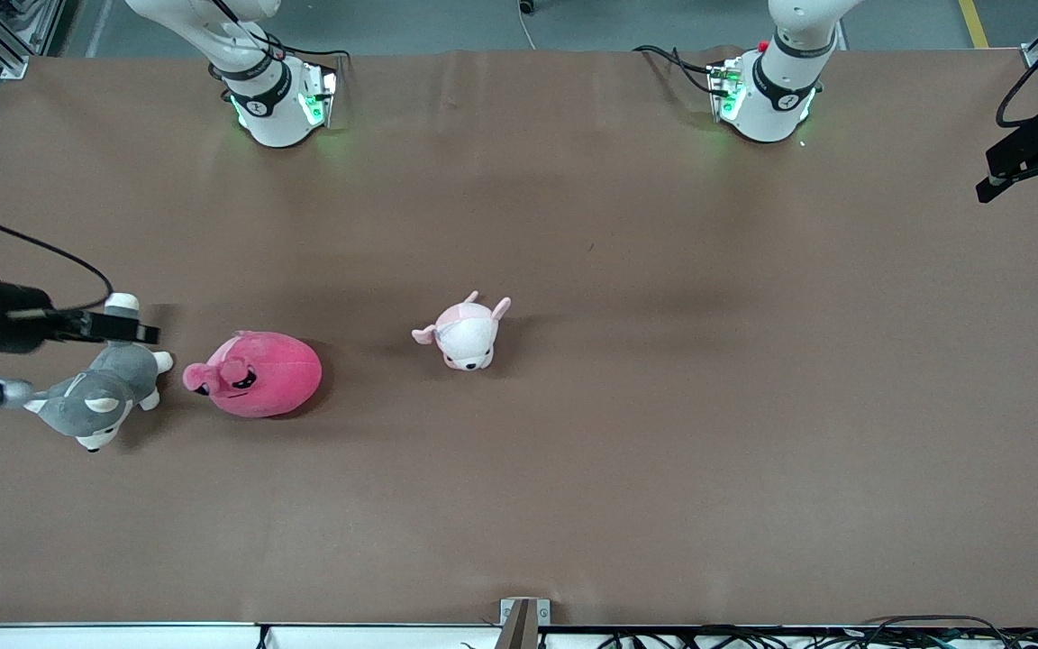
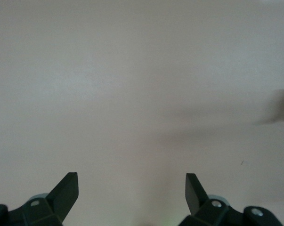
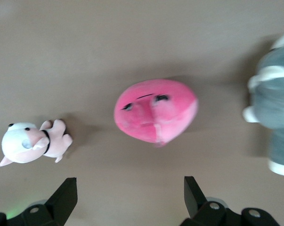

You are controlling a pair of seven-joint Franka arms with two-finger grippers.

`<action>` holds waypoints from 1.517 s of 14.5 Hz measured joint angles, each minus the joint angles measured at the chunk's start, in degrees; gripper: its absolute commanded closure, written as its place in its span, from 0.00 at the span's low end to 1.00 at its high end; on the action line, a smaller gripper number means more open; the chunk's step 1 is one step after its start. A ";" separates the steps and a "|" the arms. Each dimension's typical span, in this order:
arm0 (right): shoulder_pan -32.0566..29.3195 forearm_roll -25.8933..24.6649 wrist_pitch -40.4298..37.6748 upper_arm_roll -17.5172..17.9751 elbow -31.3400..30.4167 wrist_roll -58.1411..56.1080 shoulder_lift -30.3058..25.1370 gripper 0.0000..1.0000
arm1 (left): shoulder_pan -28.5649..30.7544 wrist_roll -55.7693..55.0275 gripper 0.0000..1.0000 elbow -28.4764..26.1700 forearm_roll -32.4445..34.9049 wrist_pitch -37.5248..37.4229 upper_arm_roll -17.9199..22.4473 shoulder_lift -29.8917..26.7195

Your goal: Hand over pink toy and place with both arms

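Observation:
The pink toy (image 1: 267,374), a round hot-pink plush with black eyes, lies on the brown table toward the right arm's end. In the right wrist view the pink toy (image 3: 156,110) lies ahead of the fingers, apart from them. My right gripper (image 1: 136,332) hangs above the table by the grey husky, beside the pink toy, and it is open and empty (image 3: 131,184). My left gripper (image 1: 1028,180) waits at the left arm's end of the table, open and empty (image 2: 132,181), over bare table.
A grey-and-white husky plush (image 1: 100,392) lies beside the pink toy, closer to the table's end, and shows in the right wrist view (image 3: 273,108). A small pale pink-and-white plush (image 1: 468,333) sits near the table's middle and also shows there (image 3: 31,141).

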 measured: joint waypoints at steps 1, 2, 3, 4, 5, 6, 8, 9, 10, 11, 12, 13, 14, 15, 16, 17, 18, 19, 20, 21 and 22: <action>0.33 -3.22 0.02 0.11 0.32 0.26 -1.65 0.00 | 0.04 0.00 0.00 -0.06 0.00 0.08 0.12 0.35; 0.57 -6.24 0.05 0.26 0.84 0.28 -2.86 0.00 | 0.08 0.00 0.00 -0.06 0.00 0.27 0.19 0.69; 0.74 -8.46 0.14 0.36 1.55 0.28 -3.59 0.00 | 0.12 0.00 0.00 -0.06 0.09 0.62 0.22 1.00; 0.83 -9.65 0.40 0.37 2.40 0.28 -3.92 0.00 | 0.13 0.00 0.00 -0.07 0.48 1.07 0.24 1.31; 0.81 -10.13 0.64 0.31 3.36 0.28 -3.95 0.00 | 0.13 0.00 0.00 -0.09 1.42 1.82 0.24 1.67; 0.78 -10.29 0.67 0.25 4.04 0.28 -3.94 0.00 | 0.13 0.00 0.00 -0.13 2.50 2.80 0.25 2.04; 0.78 -10.48 0.48 0.23 4.78 0.28 -3.94 0.00 | 0.13 0.01 0.00 -0.17 3.17 3.92 0.25 2.84; 0.78 -10.53 0.11 0.23 4.95 0.28 -3.94 0.00 | 0.13 0.01 0.00 -0.19 3.18 4.08 0.25 3.21; 0.78 -10.58 -0.19 0.23 5.05 0.28 -3.94 0.00 | 0.11 0.01 0.00 -0.19 3.18 4.15 0.25 3.52; 0.78 -10.66 -0.32 0.20 5.13 0.28 -3.98 0.00 | 0.03 0.00 0.00 -0.19 3.18 4.18 0.24 3.77; 0.78 -10.75 -0.30 0.15 5.22 0.28 -4.11 0.00 | -0.19 0.00 0.00 -0.19 3.18 4.20 0.27 3.96; 0.74 -10.78 -0.05 0.11 5.22 0.28 -4.35 0.00 | -0.99 -0.03 0.00 -0.19 3.18 4.20 0.73 4.06; 0.50 -10.78 0.68 0.13 5.20 0.28 -4.56 0.00 | -3.33 -0.08 0.00 -0.19 3.18 4.20 2.82 4.08; -0.09 -10.78 1.35 0.31 5.15 0.02 -4.73 0.00 | -7.37 -0.10 0.00 -0.18 3.18 4.20 6.69 4.06; -0.94 -10.78 1.72 0.71 5.09 -0.49 -4.84 0.00 | -12.17 -0.11 0.00 -0.17 3.18 4.20 11.51 4.05; -1.66 -10.79 1.89 1.07 5.02 -1.01 -4.91 0.00 | -16.59 -0.11 0.00 -0.17 3.18 4.20 16.02 4.06; -2.11 -10.79 1.94 1.24 4.92 -1.29 -5.02 0.00 | -20.03 -0.11 0.00 -0.16 3.18 4.20 19.54 4.06; -2.31 -10.79 1.94 1.31 4.62 -1.38 -5.29 0.00 | -22.56 -0.11 0.00 -0.15 3.18 4.20 21.94 4.06; -2.37 -10.79 1.94 1.37 4.05 -1.38 -5.73 0.00 | -24.61 -0.11 0.00 -0.13 3.18 4.20 23.76 4.05; -2.37 -10.79 1.94 1.47 3.50 -1.39 -6.12 0.00 | -26.63 -0.11 0.00 -0.11 3.18 4.20 25.48 4.04; -2.37 -10.80 2.00 1.67 2.96 -1.40 -6.51 0.00 | -28.79 -0.11 0.00 -0.07 3.18 4.20 27.40 4.02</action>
